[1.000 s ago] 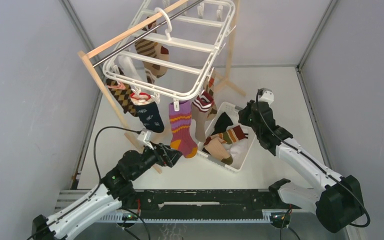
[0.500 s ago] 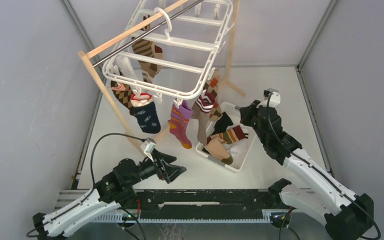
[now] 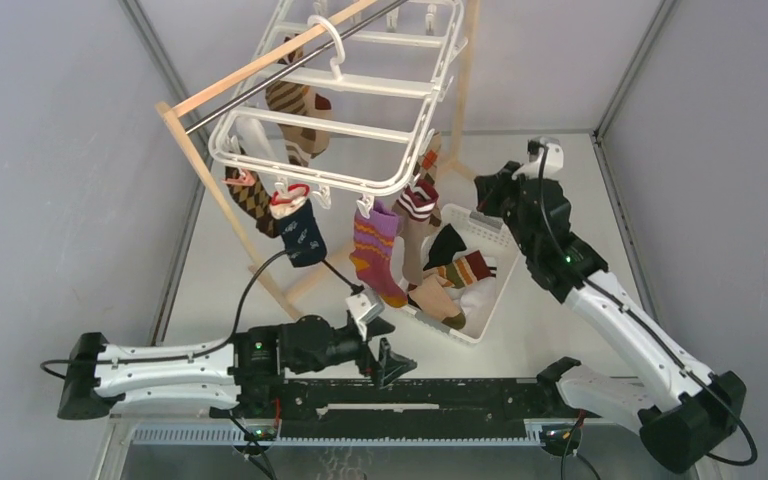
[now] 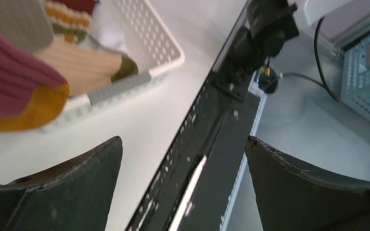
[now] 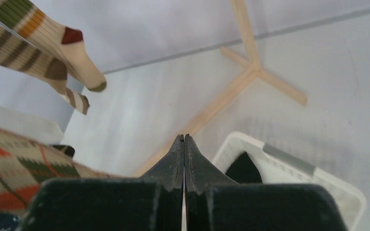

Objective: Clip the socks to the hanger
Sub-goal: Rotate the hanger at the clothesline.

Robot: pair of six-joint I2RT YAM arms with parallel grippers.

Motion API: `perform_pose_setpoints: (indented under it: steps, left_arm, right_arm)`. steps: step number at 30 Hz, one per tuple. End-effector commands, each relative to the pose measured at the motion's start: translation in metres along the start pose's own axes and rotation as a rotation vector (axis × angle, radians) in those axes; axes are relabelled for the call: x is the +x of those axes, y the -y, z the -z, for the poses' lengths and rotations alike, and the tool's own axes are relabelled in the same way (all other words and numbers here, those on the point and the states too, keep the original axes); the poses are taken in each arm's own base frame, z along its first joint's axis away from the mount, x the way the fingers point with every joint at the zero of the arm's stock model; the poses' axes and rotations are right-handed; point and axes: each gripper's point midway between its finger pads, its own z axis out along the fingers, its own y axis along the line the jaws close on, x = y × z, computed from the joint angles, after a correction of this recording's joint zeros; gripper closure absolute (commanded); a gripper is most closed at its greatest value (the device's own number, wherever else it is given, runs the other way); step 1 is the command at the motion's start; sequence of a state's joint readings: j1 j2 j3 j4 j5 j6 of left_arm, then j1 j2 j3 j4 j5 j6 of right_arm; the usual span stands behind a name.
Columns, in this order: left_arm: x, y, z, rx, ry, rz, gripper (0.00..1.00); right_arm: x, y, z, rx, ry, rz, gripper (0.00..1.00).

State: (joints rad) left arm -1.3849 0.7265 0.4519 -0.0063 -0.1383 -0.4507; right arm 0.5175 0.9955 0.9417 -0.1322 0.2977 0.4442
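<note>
Socks point(image 3: 303, 235) are seen clipped along the near edge of the hanger point(image 3: 345, 126), among them a navy one, an argyle one point(image 3: 248, 195) and a pink-purple one with an orange toe point(image 3: 375, 255). A brown-striped one point(image 3: 295, 100) is hung further back. The hanger is suspended by its hook from the rod of the wooden stand point(image 3: 222, 205), above the table point(image 3: 220, 290). More socks are heaped in the white basket point(image 3: 442, 329), just beside the hanging pink-purple sock. The left gripper point(image 3: 388, 346) is held low near the table's front edge, its jaws spread wide with nothing between them. The right gripper point(image 5: 183, 140) is raised near the basket's far corner, its fingers pressed together, and nothing is seen between them.
</note>
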Motion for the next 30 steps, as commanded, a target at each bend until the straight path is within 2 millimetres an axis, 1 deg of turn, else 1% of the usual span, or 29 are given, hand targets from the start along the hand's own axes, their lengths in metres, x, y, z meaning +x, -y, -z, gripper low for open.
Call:
perform_pose_setpoints:
  steps: [1, 4, 6, 7, 10, 11, 12, 15, 17, 19, 21, 24, 26, 30]
  left_arm:
    - [-0.096, 0.012, -0.01, -0.088, 0.239, -0.097, 0.0]
    - [-0.134, 0.005, -0.012, -0.197, 0.316, -0.144, 0.0]
    - [-0.16, 0.008, -0.013, -0.239, 0.349, -0.185, 0.0]
    - [-0.175, 0.012, -0.014, -0.246, 0.368, -0.2, 0.0]
    - [-0.207, 0.03, -0.024, -0.24, 0.373, -0.253, 0.0]
    - [-0.212, 0.033, -0.034, -0.245, 0.352, -0.279, 0.0]
    - [-0.222, 0.037, -0.038, -0.249, 0.356, -0.293, 0.0]
    - [-0.239, 0.038, -0.05, -0.28, 0.366, -0.293, 0.0]
    - [-0.252, 0.031, -0.056, -0.274, 0.391, -0.26, 0.0]
    - [-0.262, 0.02, -0.061, -0.302, 0.401, -0.255, 0.0]
    - [-0.276, 0.006, -0.062, -0.362, 0.418, -0.266, 0.0]
    - [-0.287, -0.021, -0.06, -0.465, 0.422, -0.277, 0.0]
    - [-0.29, -0.043, -0.052, -0.547, 0.419, -0.272, 0.0]
    - [-0.28, -0.08, -0.023, -0.664, 0.415, -0.229, 0.0]
  right_arm:
    - [-0.042, -0.035, -0.02, -0.105, 0.058, 0.01, 1.0]
    - [-0.047, -0.049, -0.032, -0.133, 0.037, 0.022, 1.0]
    - [-0.051, -0.052, -0.034, -0.142, 0.046, 0.022, 1.0]
    - [-0.052, -0.052, -0.034, -0.141, 0.047, 0.022, 1.0]
    - [-0.058, -0.044, -0.031, -0.123, 0.054, 0.019, 1.0]
    - [-0.059, -0.04, -0.03, -0.116, 0.054, 0.019, 1.0]
    - [-0.062, -0.036, -0.028, -0.106, 0.06, 0.017, 1.0]
    - [-0.071, -0.024, -0.022, -0.08, 0.073, 0.012, 1.0]
    - [-0.075, -0.018, -0.02, -0.074, 0.079, 0.002, 1.0]
    - [-0.077, -0.016, -0.021, -0.084, 0.08, -0.012, 1.0]
    - [-0.078, -0.017, -0.022, -0.102, 0.077, -0.021, 1.0]
    - [-0.078, -0.016, -0.026, -0.112, 0.073, -0.024, 1.0]
    - [-0.079, -0.014, -0.026, -0.116, 0.071, -0.028, 1.0]
    - [-0.081, -0.007, -0.028, -0.107, 0.067, -0.031, 1.0]
